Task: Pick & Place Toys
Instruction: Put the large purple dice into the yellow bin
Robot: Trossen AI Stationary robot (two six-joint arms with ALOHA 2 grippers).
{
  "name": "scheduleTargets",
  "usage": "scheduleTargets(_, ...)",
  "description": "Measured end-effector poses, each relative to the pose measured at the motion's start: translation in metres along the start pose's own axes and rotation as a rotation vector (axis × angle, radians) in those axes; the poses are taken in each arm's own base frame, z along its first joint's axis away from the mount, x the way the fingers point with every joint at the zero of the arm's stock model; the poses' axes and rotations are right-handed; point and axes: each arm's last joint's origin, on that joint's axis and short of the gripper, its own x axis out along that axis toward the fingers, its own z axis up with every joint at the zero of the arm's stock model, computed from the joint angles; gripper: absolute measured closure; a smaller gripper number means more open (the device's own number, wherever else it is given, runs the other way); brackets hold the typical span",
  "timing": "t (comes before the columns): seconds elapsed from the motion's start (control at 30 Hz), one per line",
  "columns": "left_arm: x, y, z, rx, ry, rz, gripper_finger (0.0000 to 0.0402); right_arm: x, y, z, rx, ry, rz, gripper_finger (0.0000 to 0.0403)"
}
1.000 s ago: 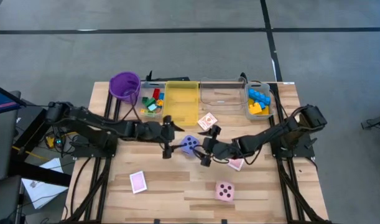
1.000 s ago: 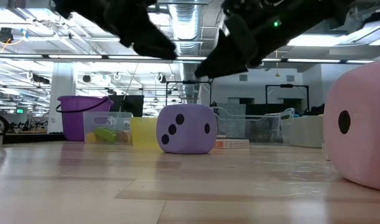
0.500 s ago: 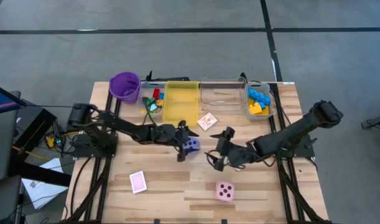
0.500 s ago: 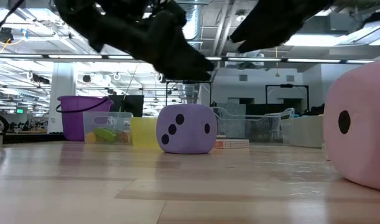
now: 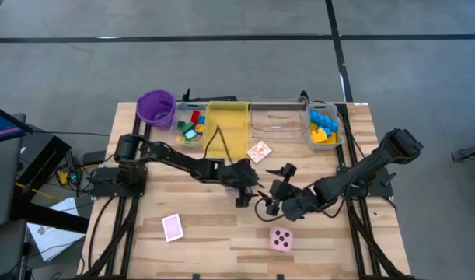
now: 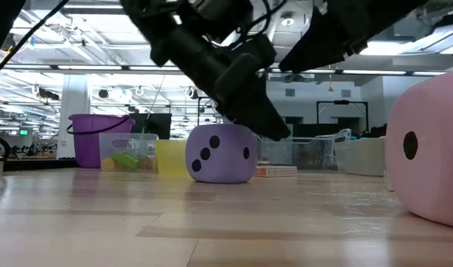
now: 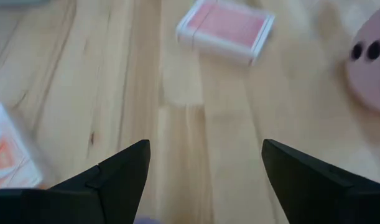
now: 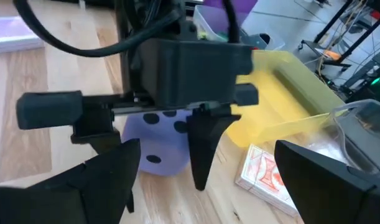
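Left gripper (image 5: 242, 189) now lowered over the purple die (image 6: 221, 153) at table centre, fingers spread either side, seemingly not yet touching it; a second ago hung beside it. Grasp looks imminent. Right gripper (image 5: 277, 200), fingers also spread and empty, pulled back toward the pink die (image 5: 281, 239). Yellow bin (image 5: 225, 128) just behind, card pack (image 5: 259, 152) nearby.

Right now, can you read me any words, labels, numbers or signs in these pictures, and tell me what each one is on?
No words, brand names or digits can be read anywhere.
Purple die: black pips only, three on one face and one on another in the low view.
Pink die: five pips on top.
Playing cards: an orange pattern, too small to read.
Green ceiling sign in the room behind: too blurred to read.
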Motion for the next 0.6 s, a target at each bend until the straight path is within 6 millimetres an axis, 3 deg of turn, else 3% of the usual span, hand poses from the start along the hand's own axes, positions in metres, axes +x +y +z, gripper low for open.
scheduleTargets(0.17, -0.004, 0.003, 0.001, 0.015, 0.130, 0.085, 0.0101, 0.003, 0.002, -0.003, -0.009, 0.010, -0.004, 0.0039)
scheduleTargets(0.43, -0.015, 0.010, -0.014, -0.035, 0.323, 0.189, 0.0101, 0.003, 0.002, -0.002, 0.011, 0.006, -0.002, 0.0039)
scheduleTargets(0.6, -0.017, 0.011, -0.017, -0.044, 0.354, 0.234, 0.0101, 0.007, -0.001, -0.001, 0.022, 0.009, -0.014, 0.0039)
